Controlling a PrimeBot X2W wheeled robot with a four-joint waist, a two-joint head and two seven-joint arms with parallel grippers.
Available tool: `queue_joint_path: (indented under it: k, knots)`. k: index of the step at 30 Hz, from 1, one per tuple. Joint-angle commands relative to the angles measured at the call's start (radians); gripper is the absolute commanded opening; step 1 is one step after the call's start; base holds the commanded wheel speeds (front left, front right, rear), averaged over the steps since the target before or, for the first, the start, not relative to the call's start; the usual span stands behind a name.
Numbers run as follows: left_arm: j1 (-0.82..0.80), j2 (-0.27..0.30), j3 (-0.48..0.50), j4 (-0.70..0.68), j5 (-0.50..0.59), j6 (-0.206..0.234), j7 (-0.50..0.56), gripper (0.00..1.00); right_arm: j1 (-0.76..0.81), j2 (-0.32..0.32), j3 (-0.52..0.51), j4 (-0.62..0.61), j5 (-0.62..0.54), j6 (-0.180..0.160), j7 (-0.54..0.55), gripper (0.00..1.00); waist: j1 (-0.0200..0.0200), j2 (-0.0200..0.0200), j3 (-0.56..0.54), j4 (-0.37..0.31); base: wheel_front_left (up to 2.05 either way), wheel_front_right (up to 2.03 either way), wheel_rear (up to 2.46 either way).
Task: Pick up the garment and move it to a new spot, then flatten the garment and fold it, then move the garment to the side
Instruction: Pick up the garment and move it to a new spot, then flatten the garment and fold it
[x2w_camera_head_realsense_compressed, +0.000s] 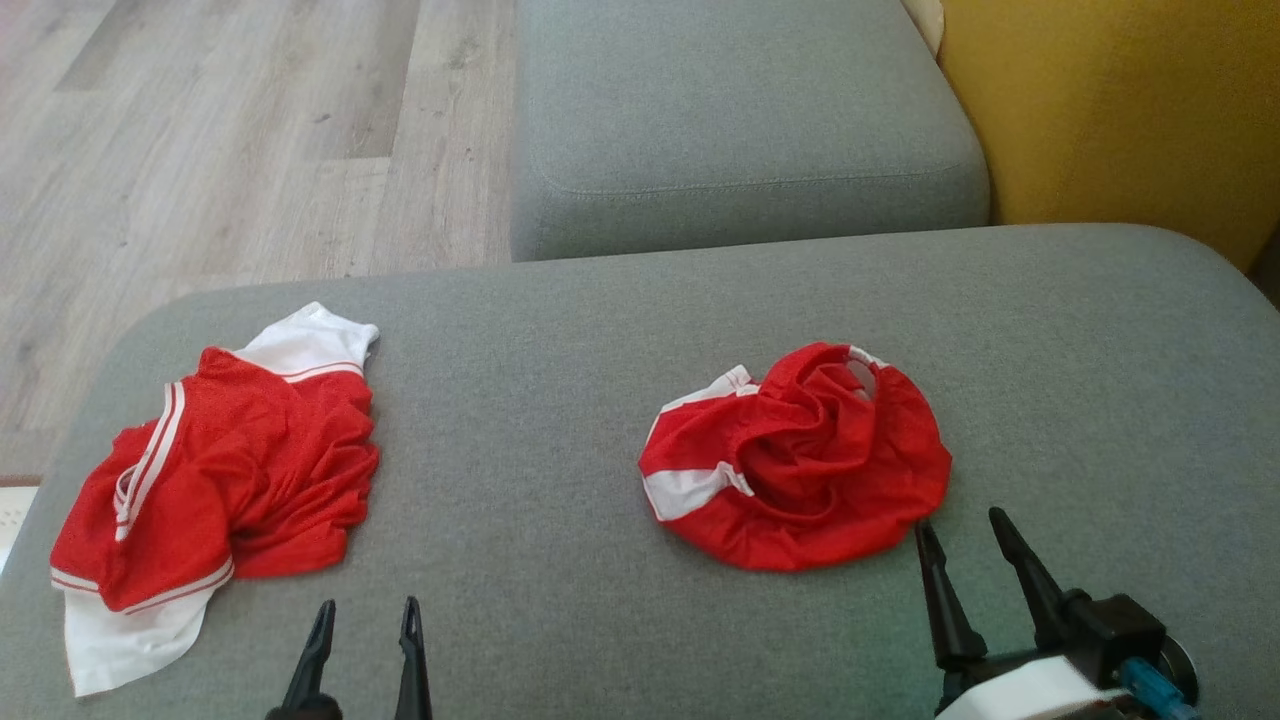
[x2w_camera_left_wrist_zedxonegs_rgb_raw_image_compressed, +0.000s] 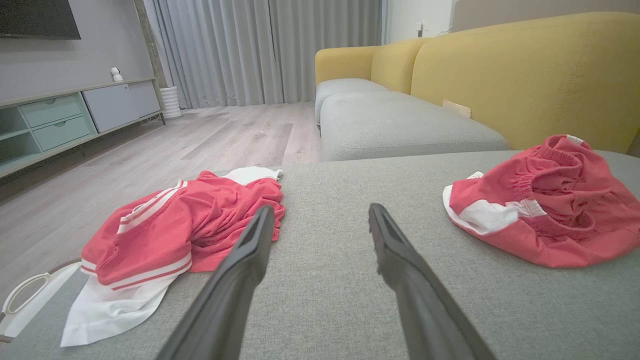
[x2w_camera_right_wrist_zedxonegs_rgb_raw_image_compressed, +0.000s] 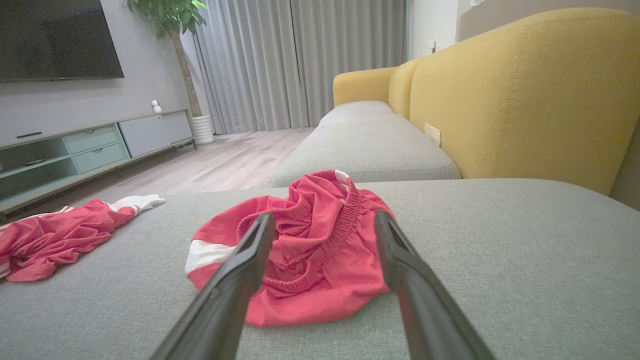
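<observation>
I hold my right gripper with its two dark fingers spread wide and nothing between them. It sits at about 5 o'clock from the crumpled red shorts. One fingertip is right at the hem, and from the head view I cannot tell if it touches. In my right wrist view the shorts lie bunched straight ahead at 12 o'clock, elastic waistband up, a white stripe at their 9 o'clock side.

My left gripper also stands parted and empty over bare grey cushion. A second red and white garment, perhaps a jersey, lies rumpled at its 10 o'clock, well apart from the shorts. A yellow backrest rises at 1 o'clock, beyond the cushion.
</observation>
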Motion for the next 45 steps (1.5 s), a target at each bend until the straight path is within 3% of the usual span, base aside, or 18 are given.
queue_joint_path:
  k: [1,33,45]
  knots:
    - [-0.045,-0.013,0.035,-0.029,0.014,-0.002,-0.006,1.0,-0.043,-0.003,0.019,-0.028,-0.003,-0.001,-0.011,1.0,0.0,0.0,-0.001,0.0,0.0,0.0,0.0]
    - [-0.04,-0.008,0.014,-0.011,0.038,0.009,-0.006,1.0,-0.039,-0.003,0.021,-0.021,-0.011,-0.001,-0.011,1.0,0.0,0.0,0.005,0.004,0.0,0.0,0.0]
    - [-0.098,-0.011,-0.033,0.008,0.04,-0.002,-0.006,1.0,-0.168,-0.019,-0.013,-0.029,-0.037,-0.001,-0.011,1.0,0.0,0.0,0.112,0.022,0.0,0.0,0.0]
